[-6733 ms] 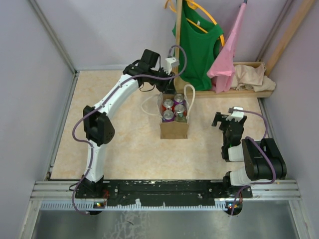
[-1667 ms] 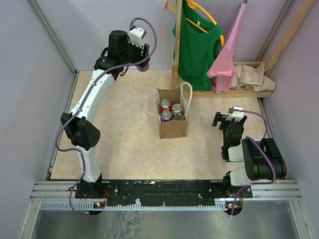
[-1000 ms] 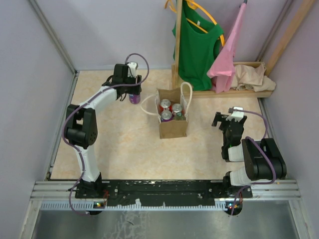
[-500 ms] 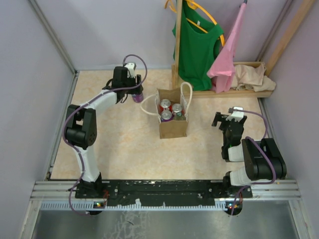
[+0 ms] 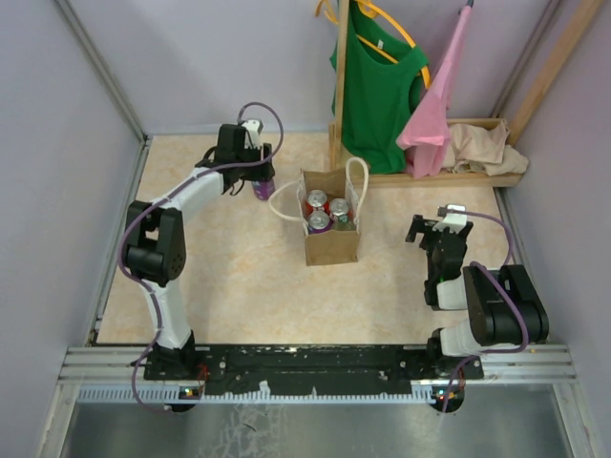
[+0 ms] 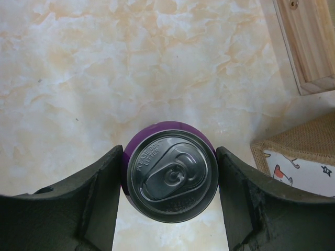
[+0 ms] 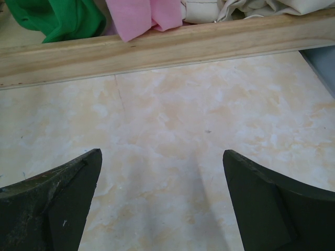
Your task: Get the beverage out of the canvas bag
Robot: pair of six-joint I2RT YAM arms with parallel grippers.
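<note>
Purple aluminium beverage can (image 6: 170, 177): pinched upright by the left hand (image 5: 258, 177), just left of the tan boxy canvas bag (image 5: 333, 246), low over the marbled beige counter (image 5: 239, 277), seemingly for release | right hand (image 7: 161, 154): spread, empty, parked right of the bag.

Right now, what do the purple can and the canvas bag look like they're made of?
The can: probably aluminium, given its brushed silver lid with pull tab and glossy purple side. The canvas bag: coarse tan woven fabric, burlap-like, matte; weave shows in the left wrist view.
</note>
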